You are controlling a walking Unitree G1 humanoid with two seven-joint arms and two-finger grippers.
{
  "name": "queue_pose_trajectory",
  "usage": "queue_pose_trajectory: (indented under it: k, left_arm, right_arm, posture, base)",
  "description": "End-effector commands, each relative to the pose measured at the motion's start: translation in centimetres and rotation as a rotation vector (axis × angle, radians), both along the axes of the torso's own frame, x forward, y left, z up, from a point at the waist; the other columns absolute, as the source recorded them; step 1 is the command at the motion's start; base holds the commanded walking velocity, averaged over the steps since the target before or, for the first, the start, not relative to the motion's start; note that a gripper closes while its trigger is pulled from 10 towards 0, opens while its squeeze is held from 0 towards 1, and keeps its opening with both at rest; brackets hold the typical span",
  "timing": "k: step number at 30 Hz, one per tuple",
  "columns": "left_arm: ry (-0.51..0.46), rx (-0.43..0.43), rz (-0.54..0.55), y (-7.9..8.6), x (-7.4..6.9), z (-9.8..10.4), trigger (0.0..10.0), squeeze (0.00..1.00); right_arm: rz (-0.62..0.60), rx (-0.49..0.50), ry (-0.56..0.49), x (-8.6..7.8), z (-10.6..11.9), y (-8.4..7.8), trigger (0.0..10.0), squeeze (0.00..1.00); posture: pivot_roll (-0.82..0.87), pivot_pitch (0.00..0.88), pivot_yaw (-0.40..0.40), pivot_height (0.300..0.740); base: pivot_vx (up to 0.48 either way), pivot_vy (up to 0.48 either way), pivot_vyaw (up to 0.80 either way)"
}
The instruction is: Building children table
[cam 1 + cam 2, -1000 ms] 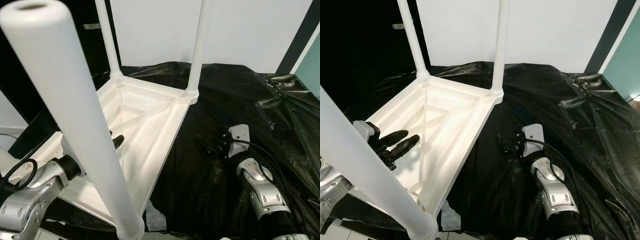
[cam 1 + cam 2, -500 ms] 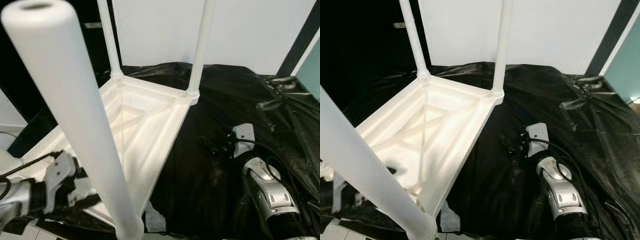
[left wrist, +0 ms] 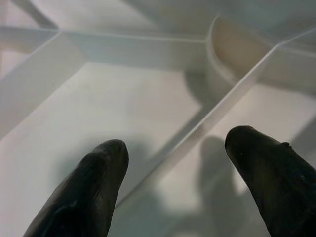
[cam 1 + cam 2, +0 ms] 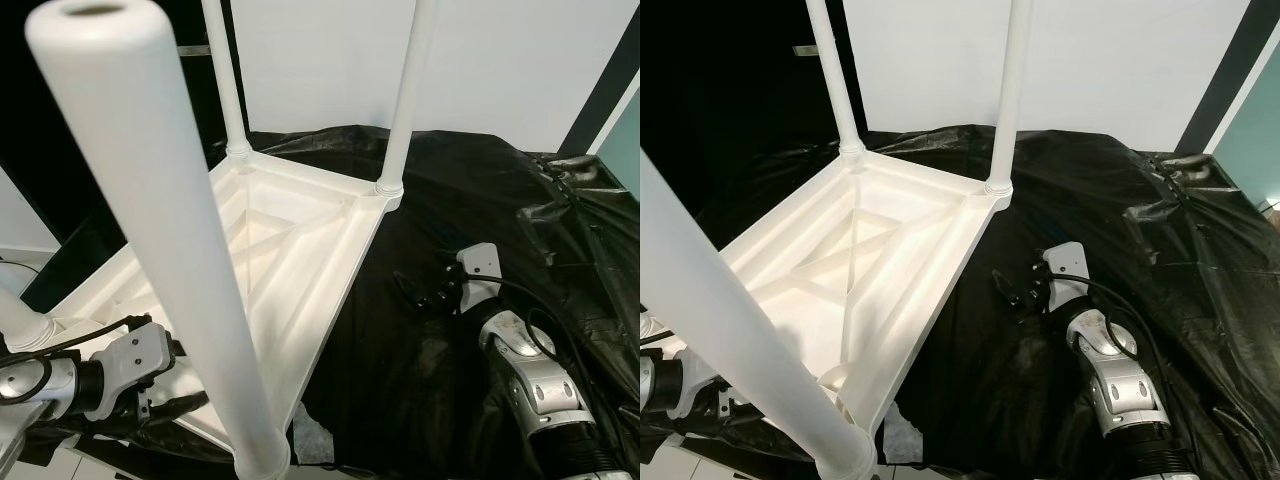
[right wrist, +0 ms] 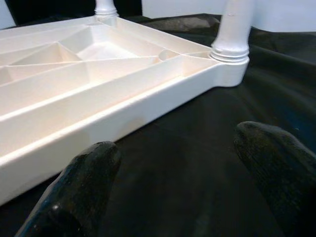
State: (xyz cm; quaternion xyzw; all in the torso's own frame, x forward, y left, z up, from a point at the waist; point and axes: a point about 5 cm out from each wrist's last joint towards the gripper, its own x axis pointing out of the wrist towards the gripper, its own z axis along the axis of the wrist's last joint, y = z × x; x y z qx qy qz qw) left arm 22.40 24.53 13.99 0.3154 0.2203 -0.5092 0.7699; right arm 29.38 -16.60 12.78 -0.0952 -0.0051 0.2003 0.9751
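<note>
Lying upside down on the black plastic sheet (image 4: 1110, 190), the white table (image 4: 855, 270) shows its ribbed underside with legs standing up from the corners: a near leg (image 4: 165, 240) close to the camera, and two far legs (image 4: 833, 75) (image 4: 1012, 95) at the back corners. It looks like hollow moulded plastic, so I judge it light and stiff but smooth and slippery on its rounded legs; the straight rim and the inner ribs seem the better places to take hold, since two thin fingers can straddle them, and a leg would be gripped low, near its socket, where it flexes least. At the left, the left gripper (image 3: 173, 173) sits low at the near corner of the table, its wrist (image 4: 130, 365) bent inward beside the near leg, and its two black fingers (image 3: 89, 182) are spread wide, hovering over a rib of the underside without holding anything. Over to the right, the right gripper (image 5: 182, 173) rests low over the sheet, just beside the table's right rim, with its forearm (image 4: 525, 365) reaching forward from the lower right; its fingers (image 5: 84, 182) are likewise parted and empty, aimed along the rim toward the far right corner.
</note>
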Motion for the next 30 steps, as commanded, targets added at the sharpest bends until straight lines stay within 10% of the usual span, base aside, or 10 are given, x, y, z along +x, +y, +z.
queue_pose_trajectory:
  k: [1, 9, 10, 12, 14, 16, 30]
  left_arm:
    - [0.005, 0.039, 0.015, 0.2, 0.0, -0.8, 10.0, 0.00]
    - [0.051, 0.063, -0.029, -0.3, 0.8, -1.5, 10.0, 0.00]
    - [0.105, 0.077, -0.068, -0.5, 1.1, -2.0, 7.2, 0.00]
    - [0.123, 0.088, -0.079, -0.5, 1.1, -2.3, 7.7, 0.00]
    - [0.146, 0.125, -0.107, -0.4, 0.9, -3.0, 6.0, 0.00]
    - [0.175, 0.145, -0.129, -0.3, 0.8, -3.5, 0.0, 0.00]
    - [0.109, 0.077, -0.067, -0.3, 2.4, -2.4, 0.0, 0.00]
  right_arm:
    - [0.003, -0.001, 0.012, -0.2, -0.1, 0.1, 10.0, 0.00]
    - [-0.003, 0.003, 0.024, -0.4, -0.4, 0.2, 10.0, 0.00]
    - [-0.004, 0.007, 0.030, -0.5, -0.5, 0.2, 10.0, 0.00]
    - [-0.006, 0.007, 0.031, -0.5, -0.6, 0.2, 10.0, 0.00]
    - [-0.007, 0.005, 0.034, -0.6, -0.6, 0.2, 10.0, 0.00]
    - [-0.021, -0.001, 0.035, -0.7, -0.6, -0.1, 10.0, 0.00]
    - [-0.038, 0.011, 0.028, -0.5, -0.4, -0.1, 10.0, 0.00]
  posture:
    - [0.12, 0.000, -0.015, 0.740]
    - [0.12, 0.000, -0.008, 0.740]
    - [0.12, 0.000, -0.003, 0.740]
    - [0.12, 0.000, -0.003, 0.740]
    - [0.11, 0.000, 0.001, 0.740]
    - [0.11, 0.000, 0.006, 0.740]
    - [0.12, 0.000, 0.006, 0.740]
  base:
    - [0.000, 0.000, 0.00]
    - [0.000, 0.000, 0.00]
    - [0.000, 0.000, 0.00]
    - [0.000, 0.000, 0.00]
    - [0.000, 0.000, 0.00]
    - [0.000, 0.000, 0.00]
    - [0.000, 0.000, 0.00]
